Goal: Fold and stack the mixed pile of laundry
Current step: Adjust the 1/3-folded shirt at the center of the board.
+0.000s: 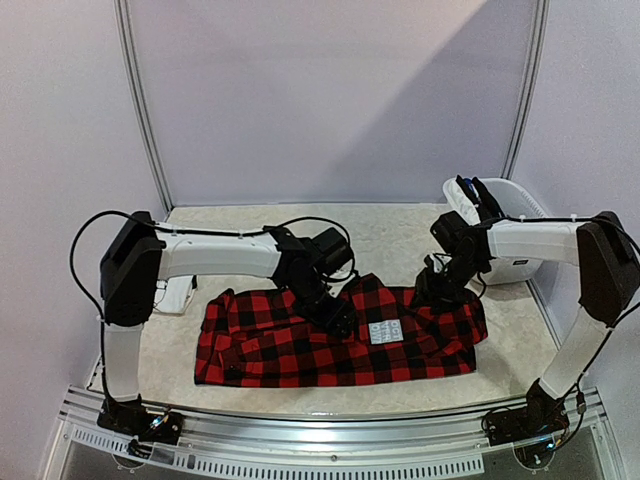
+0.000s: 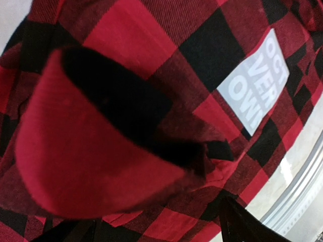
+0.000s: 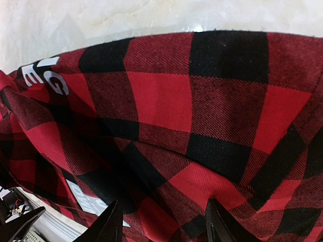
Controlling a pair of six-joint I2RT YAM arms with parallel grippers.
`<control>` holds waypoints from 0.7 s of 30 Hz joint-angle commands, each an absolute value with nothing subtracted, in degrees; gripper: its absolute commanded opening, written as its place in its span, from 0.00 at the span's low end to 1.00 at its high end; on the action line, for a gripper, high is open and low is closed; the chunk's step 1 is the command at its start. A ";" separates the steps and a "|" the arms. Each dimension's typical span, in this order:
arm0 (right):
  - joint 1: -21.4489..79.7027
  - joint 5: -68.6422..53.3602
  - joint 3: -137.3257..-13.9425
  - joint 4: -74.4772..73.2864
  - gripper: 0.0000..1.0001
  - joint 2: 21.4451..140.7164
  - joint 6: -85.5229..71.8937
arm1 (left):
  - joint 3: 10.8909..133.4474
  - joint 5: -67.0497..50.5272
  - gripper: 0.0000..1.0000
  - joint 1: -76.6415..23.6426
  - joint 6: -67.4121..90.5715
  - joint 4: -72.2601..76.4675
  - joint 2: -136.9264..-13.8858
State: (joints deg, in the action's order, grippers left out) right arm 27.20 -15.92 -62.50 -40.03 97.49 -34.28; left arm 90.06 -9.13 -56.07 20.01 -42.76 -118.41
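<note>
A red-black plaid garment [image 1: 300,350] lies spread across the table, with a white lettered patch [image 1: 385,332] near its middle. My left gripper [image 1: 335,315] is low over the middle of the garment. In the left wrist view the gripper [image 2: 156,229] stands open, with a raised fold of plaid [image 2: 101,166] in front of it and the patch [image 2: 257,83] beyond. My right gripper [image 1: 435,290] hovers at the garment's right part. Its fingers [image 3: 108,224] are apart over flat plaid cloth [image 3: 202,116], holding nothing.
A white plastic tub [image 1: 520,200] stands at the back right, with dark garments [image 1: 480,195] sticking out of it. Something white [image 1: 180,295] lies behind the left arm at the garment's left end. The table's front rail [image 1: 330,440] runs along the near edge.
</note>
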 commanded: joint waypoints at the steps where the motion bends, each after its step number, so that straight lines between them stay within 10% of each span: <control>1: 26.85 -17.27 -62.65 -39.20 0.56 98.81 -33.41 | 92.86 -7.73 0.80 -58.25 18.70 -46.19 -119.70; 21: 26.72 -17.67 -63.08 -39.43 0.56 100.69 -33.57 | 98.16 6.47 0.67 -64.23 16.80 -51.61 -125.59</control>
State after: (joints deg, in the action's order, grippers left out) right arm 27.18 -17.30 -62.50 -39.64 99.74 -33.76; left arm 98.41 1.65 -63.33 17.96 -50.92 -125.29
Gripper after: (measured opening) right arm 0.560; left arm 0.692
